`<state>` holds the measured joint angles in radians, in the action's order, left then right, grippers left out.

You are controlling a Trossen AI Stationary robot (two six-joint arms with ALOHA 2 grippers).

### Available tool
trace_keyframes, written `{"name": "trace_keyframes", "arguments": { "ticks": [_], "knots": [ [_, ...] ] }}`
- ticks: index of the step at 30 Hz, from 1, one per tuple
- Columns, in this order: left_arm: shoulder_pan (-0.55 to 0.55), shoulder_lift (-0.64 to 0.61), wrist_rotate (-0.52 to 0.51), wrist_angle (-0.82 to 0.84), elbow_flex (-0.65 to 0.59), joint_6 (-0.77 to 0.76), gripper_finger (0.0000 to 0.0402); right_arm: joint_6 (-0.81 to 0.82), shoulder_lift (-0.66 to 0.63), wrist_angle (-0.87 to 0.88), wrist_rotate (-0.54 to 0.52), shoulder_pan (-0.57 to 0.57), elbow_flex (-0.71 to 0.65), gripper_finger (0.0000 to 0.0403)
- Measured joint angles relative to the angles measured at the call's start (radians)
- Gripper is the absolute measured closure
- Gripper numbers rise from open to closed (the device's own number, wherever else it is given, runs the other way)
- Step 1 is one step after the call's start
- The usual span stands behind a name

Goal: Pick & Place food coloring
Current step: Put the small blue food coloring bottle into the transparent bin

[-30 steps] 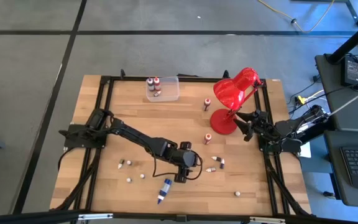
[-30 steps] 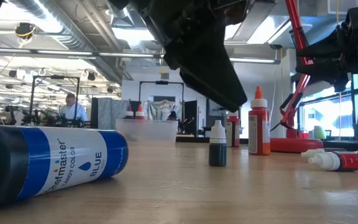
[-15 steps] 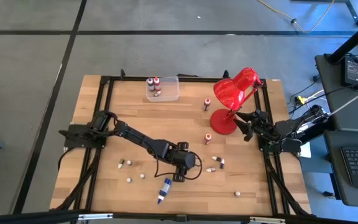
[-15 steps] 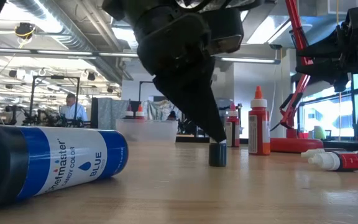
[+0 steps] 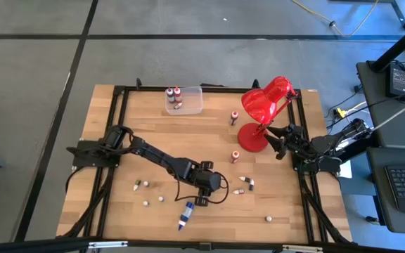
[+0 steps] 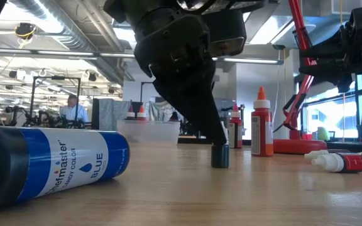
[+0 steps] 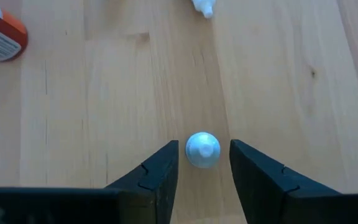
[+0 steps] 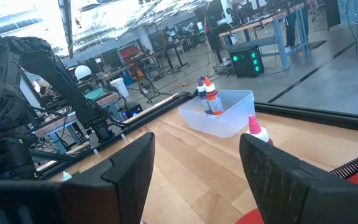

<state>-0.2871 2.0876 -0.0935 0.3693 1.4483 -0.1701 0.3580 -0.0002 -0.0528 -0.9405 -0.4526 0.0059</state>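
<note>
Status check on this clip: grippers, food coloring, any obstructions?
Left gripper open, straddling small white-capped bottle, fingers apart from it. Right gripper open, waiting by red lamp. Nothing between fingers and bottle.

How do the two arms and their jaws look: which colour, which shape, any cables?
Both arms are black and built of jointed segments. The left gripper ends in two dark, wedge-shaped jaws with stepped inner edges; a thin black cable loops beside its wrist. The right gripper has broad, dark, angular jaws. No markings are visible.
</note>
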Motion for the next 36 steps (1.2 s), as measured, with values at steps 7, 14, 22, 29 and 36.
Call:
{"name": "trace_keyframes", "arguments": {
  "ticks": [7,14,22,29,36],
  "knots": [
    [0.000,0.000,-0.001,0.001,0.000,0.000,0.0291,0.000,0.000,0.000,0.000,0.000,0.000,0.0166],
    [0.000,0.000,-0.002,0.000,0.000,0.000,0.0316,0.000,0.000,0.000,0.000,0.000,0.000,0.0166],
    [0.000,0.000,-0.002,0.000,0.000,-0.006,0.0328,0.000,0.000,0.000,0.000,0.000,0.000,0.0166],
    [0.031,-0.065,-0.010,0.165,0.034,-0.163,0.0330,0.000,0.000,0.000,-0.001,0.000,0.000,0.0166],
    [0.140,-0.229,-0.206,0.442,0.061,-0.186,0.0330,0.000,0.000,0.001,-0.001,0.000,0.000,0.0166]
  ]
}}
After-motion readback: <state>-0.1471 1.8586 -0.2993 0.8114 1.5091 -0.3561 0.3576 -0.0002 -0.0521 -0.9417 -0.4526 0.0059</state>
